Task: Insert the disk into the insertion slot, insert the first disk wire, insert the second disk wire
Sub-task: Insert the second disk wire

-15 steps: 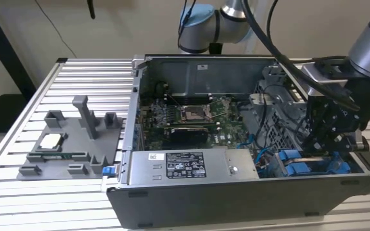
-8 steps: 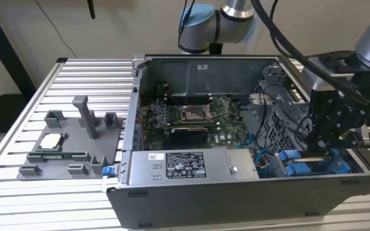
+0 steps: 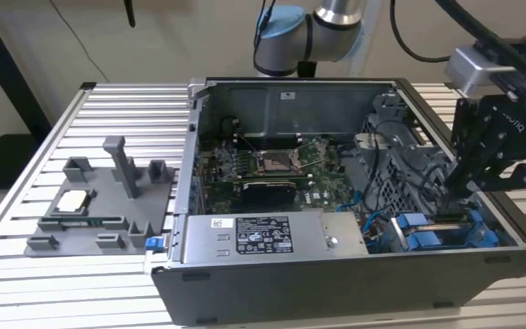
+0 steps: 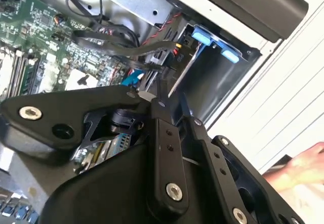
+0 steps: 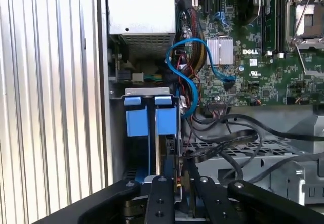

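The open case (image 3: 272, 288) sits on the slatted table (image 3: 25, 205), its motherboard (image 3: 272, 168) exposed. The gripper (image 3: 459, 185) reaches down into the case's front corner, at the exterior view's right, over the slot (image 3: 446, 233). The disk (image 5: 152, 128) stands edge-up there in its blue carrier, looking partly seated. Whether the fingers are apart or clamped on it, I cannot tell. Loose black cables (image 5: 228, 133) lie just beside the bay; one could snag the gripper or get pinched under the disk, and a tilted disk could jam.
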Robot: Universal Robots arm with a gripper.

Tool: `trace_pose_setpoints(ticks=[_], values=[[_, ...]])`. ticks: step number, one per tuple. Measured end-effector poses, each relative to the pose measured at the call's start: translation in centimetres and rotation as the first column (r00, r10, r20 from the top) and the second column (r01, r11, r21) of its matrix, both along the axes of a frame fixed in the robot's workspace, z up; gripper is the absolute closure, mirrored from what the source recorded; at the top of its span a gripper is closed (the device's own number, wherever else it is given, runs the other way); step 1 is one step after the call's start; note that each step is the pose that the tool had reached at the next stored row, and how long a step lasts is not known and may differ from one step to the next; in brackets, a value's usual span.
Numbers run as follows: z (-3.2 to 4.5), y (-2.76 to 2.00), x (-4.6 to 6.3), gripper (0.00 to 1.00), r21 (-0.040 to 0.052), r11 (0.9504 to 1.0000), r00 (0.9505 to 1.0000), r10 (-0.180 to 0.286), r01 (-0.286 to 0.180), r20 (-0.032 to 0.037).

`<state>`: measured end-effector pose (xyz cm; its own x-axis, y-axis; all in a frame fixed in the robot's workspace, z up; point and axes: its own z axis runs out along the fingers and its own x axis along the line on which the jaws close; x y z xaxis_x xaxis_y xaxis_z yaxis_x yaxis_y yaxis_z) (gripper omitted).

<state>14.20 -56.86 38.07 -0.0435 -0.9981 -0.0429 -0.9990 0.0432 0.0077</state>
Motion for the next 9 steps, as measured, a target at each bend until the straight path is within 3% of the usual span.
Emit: trace_pose_setpoints(ticks=[2, 9], values=[[0.46, 0.0, 0.0, 0.76, 0.0002, 1.0, 1.0, 0.0, 0.0, 0.0], [0.48, 0.0, 0.01, 0.76, 0.0001, 1.0, 1.0, 0.0, 0.0, 0.0]])
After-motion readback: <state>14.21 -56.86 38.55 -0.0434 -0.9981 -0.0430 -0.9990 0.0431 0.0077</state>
